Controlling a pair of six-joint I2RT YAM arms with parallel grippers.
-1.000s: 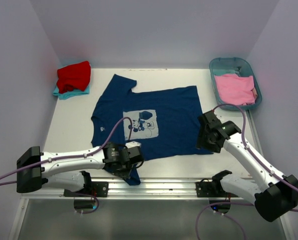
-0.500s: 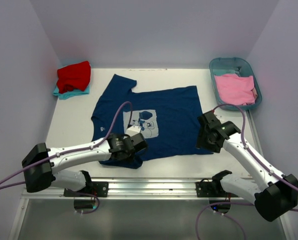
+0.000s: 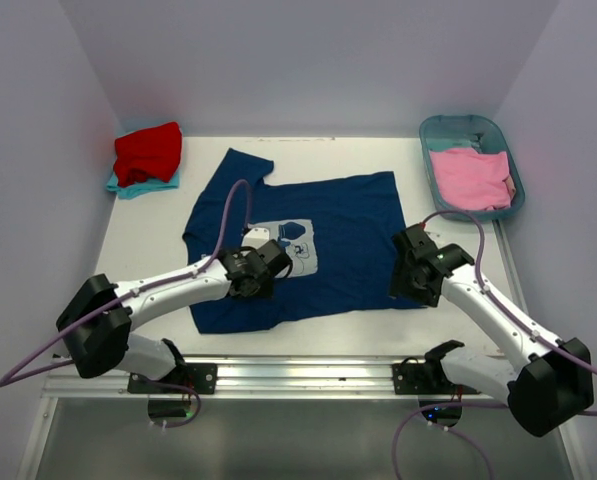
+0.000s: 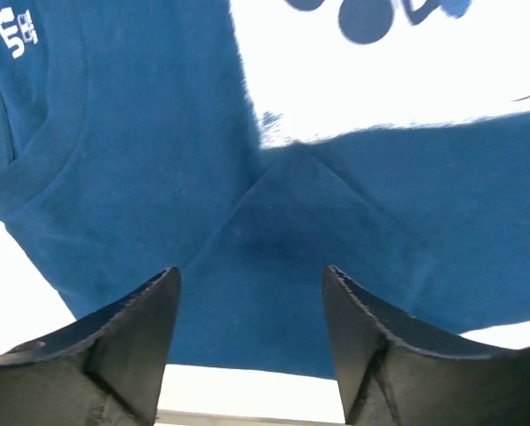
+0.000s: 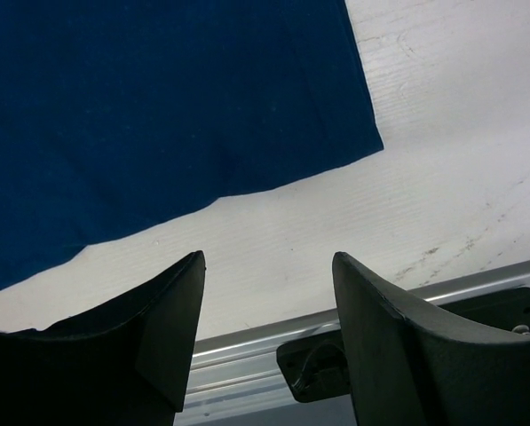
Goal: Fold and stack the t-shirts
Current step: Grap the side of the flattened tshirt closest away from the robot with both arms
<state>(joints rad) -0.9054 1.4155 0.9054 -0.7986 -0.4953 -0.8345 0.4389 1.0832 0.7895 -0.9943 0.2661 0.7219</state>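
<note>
I saw the L gripper [image 4: 249, 273] low over the navy shirt [image 3: 348, 225], nr its print [image 3: 288, 245], jaws apart w/ nothing in them. R gripper [image 5: 266, 262] sat over the shirt's near-right corner, also wide and empty. Shirt lay flat mid-table [image 3: 143, 255]. Red shirt [image 3: 148, 150] lay on a teal one [image 3: 128, 187] far left. Pink [image 3: 468, 178] was in the tub [image 3: 463, 125].

We count four t-shirts in the top view: one navy shirt [image 3: 348, 230] at centre frame, one red shirt [image 3: 148, 152] and one teal shirt [image 3: 128, 188] at upper left, one pink shirt [image 3: 470, 178] at upper right. One tub [image 3: 458, 124]. Two arms: left arm [image 3: 168, 290], right arm [image 3: 498, 315].
</note>
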